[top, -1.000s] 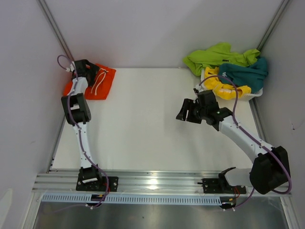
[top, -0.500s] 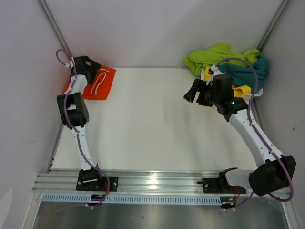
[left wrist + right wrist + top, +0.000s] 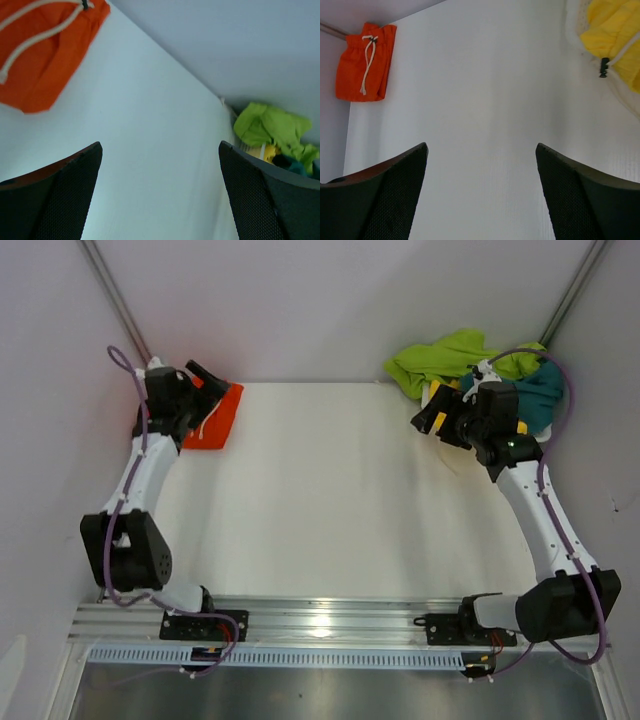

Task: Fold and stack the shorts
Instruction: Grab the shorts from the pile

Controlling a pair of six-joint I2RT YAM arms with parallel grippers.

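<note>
The orange shorts (image 3: pixel 216 417) lie folded flat at the table's back left corner, with the white drawstring on top; they also show in the left wrist view (image 3: pixel 42 55) and the right wrist view (image 3: pixel 365 62). Lime green shorts (image 3: pixel 450 358), teal shorts (image 3: pixel 538 395) and yellow shorts (image 3: pixel 615 35) are heaped in the basket at the back right. My left gripper (image 3: pixel 207 376) is open and empty, raised high, well clear of the orange shorts. My right gripper (image 3: pixel 430 422) is open and empty over the table, beside the basket's left side.
The white mesh basket (image 3: pixel 574 27) stands in the back right corner, partly hidden by my right arm. Walls close in the table at the back and both sides. An aluminium rail (image 3: pixel 320 615) runs along the near edge.
My right gripper has moved back and right, from mid-table to beside the basket. My left arm has swung leftward and its gripper has drawn off the orange shorts, which stay put.
</note>
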